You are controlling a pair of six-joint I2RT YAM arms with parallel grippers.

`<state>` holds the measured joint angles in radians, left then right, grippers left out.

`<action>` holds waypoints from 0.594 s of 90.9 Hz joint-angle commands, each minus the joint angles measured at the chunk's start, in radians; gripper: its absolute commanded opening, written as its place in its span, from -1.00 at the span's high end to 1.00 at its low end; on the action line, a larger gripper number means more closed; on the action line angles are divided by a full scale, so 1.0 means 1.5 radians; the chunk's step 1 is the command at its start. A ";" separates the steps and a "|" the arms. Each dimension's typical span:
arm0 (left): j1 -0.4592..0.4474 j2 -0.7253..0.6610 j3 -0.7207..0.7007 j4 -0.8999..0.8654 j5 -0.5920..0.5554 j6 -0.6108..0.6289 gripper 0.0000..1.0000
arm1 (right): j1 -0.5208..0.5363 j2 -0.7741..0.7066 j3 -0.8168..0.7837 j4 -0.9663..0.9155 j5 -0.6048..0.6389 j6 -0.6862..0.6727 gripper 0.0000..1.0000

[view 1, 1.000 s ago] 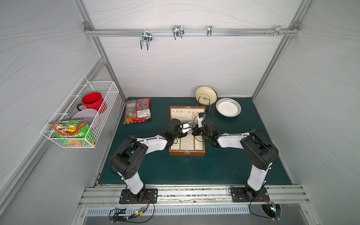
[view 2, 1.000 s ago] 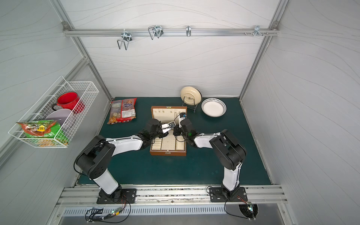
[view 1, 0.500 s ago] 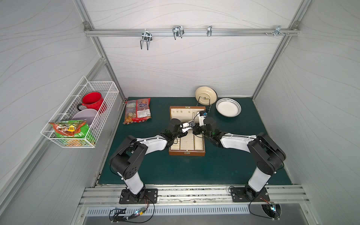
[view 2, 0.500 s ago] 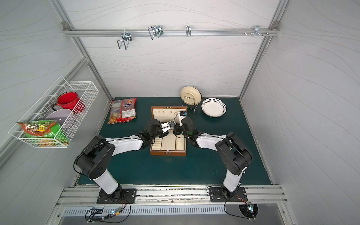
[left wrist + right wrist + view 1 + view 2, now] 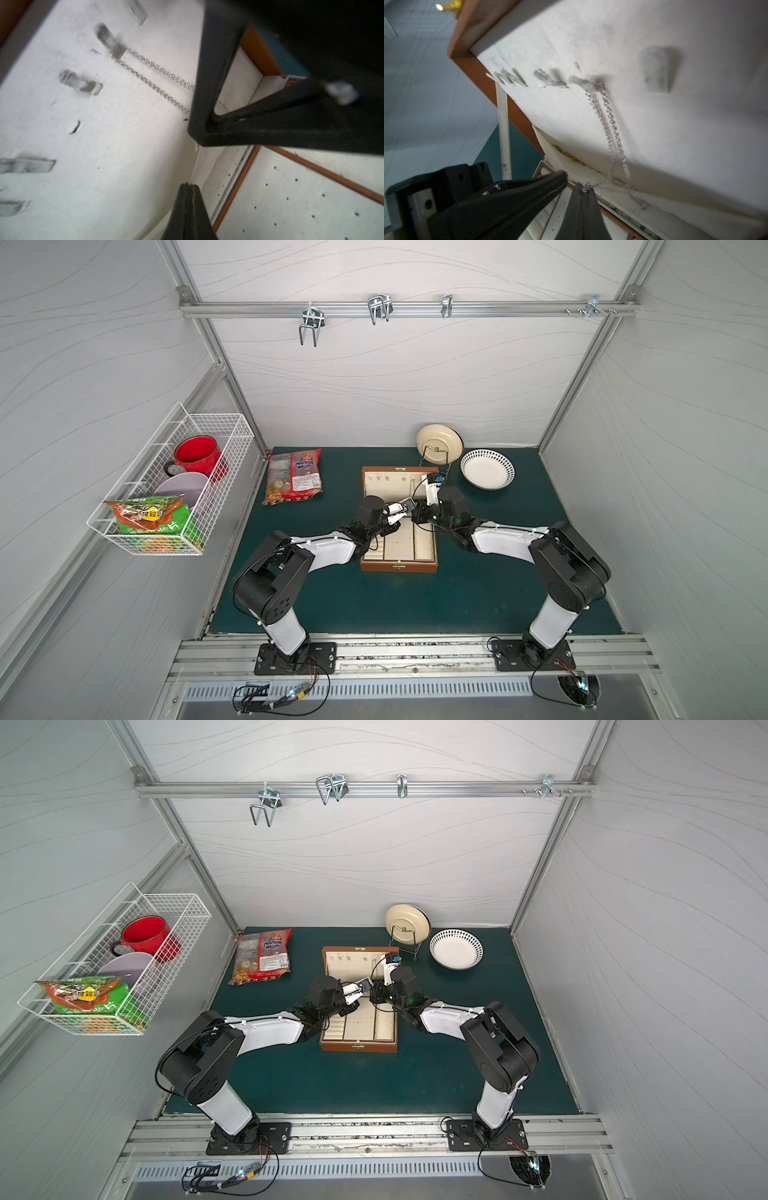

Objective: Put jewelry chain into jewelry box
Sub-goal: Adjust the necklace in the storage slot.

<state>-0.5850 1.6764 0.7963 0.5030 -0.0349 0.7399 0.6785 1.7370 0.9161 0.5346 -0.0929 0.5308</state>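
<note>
Over the open jewelry box [image 5: 399, 566] both hands met. Looped over a small hook [image 5: 583, 82] in the lid just beyond the right hand [image 5: 583, 192], the jewelry chain [image 5: 609, 128] hung in two strands, one end pinched in that hand's closed tips. Close beside it, the left hand [image 5: 189, 187] was closed on nothing.

In both top views the jewelry chain [image 5: 609, 133] is too thin to make out; the arms cover part of the jewelry box [image 5: 399, 566] tray.
</note>
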 commanded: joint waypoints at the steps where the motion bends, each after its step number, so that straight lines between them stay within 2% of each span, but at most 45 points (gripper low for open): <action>1: -0.011 -0.007 -0.005 0.008 0.017 -0.004 1.00 | -0.010 0.010 0.030 0.033 -0.032 0.018 1.00; 35: -0.012 -0.015 -0.011 0.010 0.021 -0.006 1.00 | -0.018 0.071 0.088 -0.022 -0.056 0.051 0.95; 39: -0.014 -0.014 -0.011 0.010 0.021 -0.005 1.00 | -0.018 0.075 0.097 -0.036 -0.059 0.051 0.87; 43: -0.014 -0.014 -0.012 0.012 0.020 -0.003 1.00 | -0.019 0.075 0.099 -0.043 -0.060 0.051 0.67; 48: -0.014 -0.013 -0.011 0.010 0.019 -0.003 1.00 | -0.018 0.073 0.093 -0.040 -0.058 0.053 0.51; 54: -0.015 -0.011 -0.008 0.007 0.018 -0.002 1.00 | -0.018 0.066 0.081 -0.032 -0.051 0.051 0.40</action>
<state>-0.5858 1.6741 0.7845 0.5056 -0.0475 0.7216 0.6476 1.8397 1.0332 0.4812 -0.1658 0.5987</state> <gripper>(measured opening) 0.040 0.274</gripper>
